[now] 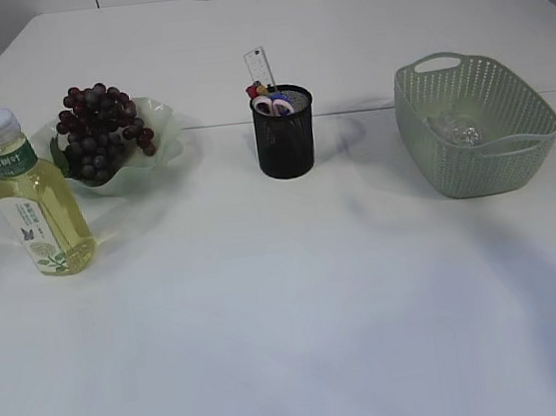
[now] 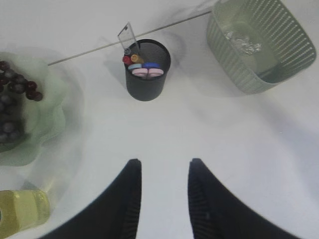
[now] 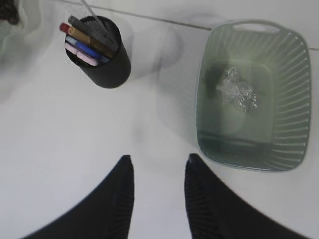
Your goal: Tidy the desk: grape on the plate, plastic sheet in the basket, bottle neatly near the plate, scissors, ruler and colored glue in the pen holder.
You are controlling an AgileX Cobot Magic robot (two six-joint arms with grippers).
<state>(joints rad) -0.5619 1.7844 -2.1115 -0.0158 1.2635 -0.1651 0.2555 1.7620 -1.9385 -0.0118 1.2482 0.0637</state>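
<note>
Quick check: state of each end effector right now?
Left end effector: open, holding nothing.
Right end effector: open, holding nothing.

Left gripper (image 2: 163,172) open, empty above table, w/ pen holder (image 2: 147,74) ahead.

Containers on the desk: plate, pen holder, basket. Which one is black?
The pen holder, a dark mesh cup in the middle. The plate and the basket are both pale green.

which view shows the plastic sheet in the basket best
The right wrist view: it looks straight down into the basket, showing the whole crumpled plastic sheet. The left wrist view shows it small and distant; the exterior view glimpses it behind the rim.
</note>
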